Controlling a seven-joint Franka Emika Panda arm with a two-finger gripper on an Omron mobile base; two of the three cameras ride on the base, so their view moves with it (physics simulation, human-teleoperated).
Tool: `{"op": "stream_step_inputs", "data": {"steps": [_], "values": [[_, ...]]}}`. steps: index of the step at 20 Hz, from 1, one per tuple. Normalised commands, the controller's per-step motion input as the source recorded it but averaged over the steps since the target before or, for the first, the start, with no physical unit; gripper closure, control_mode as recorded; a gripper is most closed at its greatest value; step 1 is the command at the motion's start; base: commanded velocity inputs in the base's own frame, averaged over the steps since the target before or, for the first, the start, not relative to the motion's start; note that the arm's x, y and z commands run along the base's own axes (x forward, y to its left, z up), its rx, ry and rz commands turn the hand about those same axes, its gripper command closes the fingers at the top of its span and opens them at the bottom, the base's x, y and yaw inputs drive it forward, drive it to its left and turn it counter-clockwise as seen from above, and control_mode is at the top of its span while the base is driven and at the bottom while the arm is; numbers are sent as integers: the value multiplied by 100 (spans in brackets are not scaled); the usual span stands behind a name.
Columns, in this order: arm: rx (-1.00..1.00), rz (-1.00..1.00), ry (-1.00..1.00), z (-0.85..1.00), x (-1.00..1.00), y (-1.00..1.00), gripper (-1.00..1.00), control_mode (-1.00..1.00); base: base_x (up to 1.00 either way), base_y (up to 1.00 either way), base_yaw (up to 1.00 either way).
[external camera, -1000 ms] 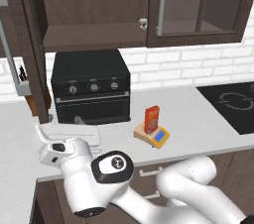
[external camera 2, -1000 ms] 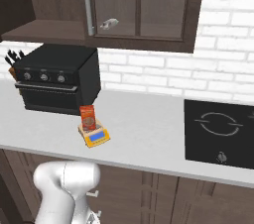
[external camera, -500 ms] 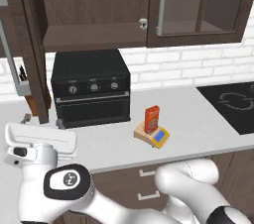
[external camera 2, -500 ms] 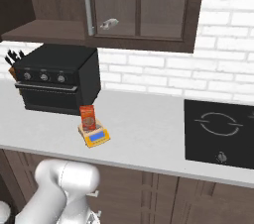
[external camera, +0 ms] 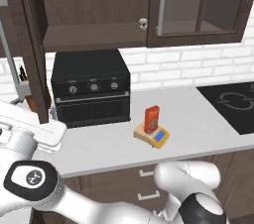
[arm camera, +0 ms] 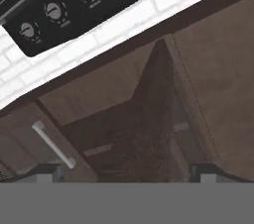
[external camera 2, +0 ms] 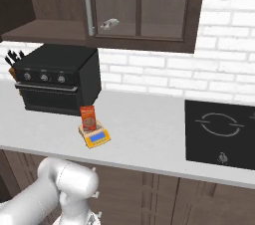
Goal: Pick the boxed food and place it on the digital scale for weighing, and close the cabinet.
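The orange-red boxed food (external camera: 152, 118) (external camera 2: 88, 117) stands upright on the yellow digital scale (external camera: 159, 138) (external camera 2: 96, 138), on the counter right of the oven. The dark brown cabinet (external camera: 99, 5) (external camera 2: 142, 2) hangs above; its left door (external camera: 32, 49) is swung out toward me and its right door is closed. My gripper (arm camera: 128, 172) is open with nothing between its fingertips (arm camera: 49, 171). It faces the edge of the open door (arm camera: 149, 114), beside a silver bar handle (arm camera: 52, 143). My wrist (external camera: 31, 130) hangs by the door's lower end.
A black toaster oven (external camera: 90, 86) (external camera 2: 57, 78) sits under the open cabinet half, its knobs (arm camera: 54, 11) in the hand view. A small white-grey object (external camera: 143, 23) (external camera 2: 108, 22) lies on the shelf. A black cooktop (external camera: 233, 105) (external camera 2: 219, 132) lies right. A knife block (external camera 2: 12, 62) stands far left.
My arm has swung left, bringing the hand over to the open cabinet door. The boxed food and the scale have stayed put.
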Motion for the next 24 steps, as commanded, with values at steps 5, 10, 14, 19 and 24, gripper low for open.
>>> {"op": "stream_step_inputs", "data": {"steps": [5,10,14,19,24], "values": [[1,-12,-6,19,1,-47,-100,-100,0,0,0],[7,-1,-5,3,8,-71,-100,-100,0,0,0],[9,0,-3,10,32,-74,-100,-100,0,0,0],[9,0,0,39,65,-57,-100,-100,0,0,0],[9,0,0,48,71,-51,-100,-100,0,0,0]]}}
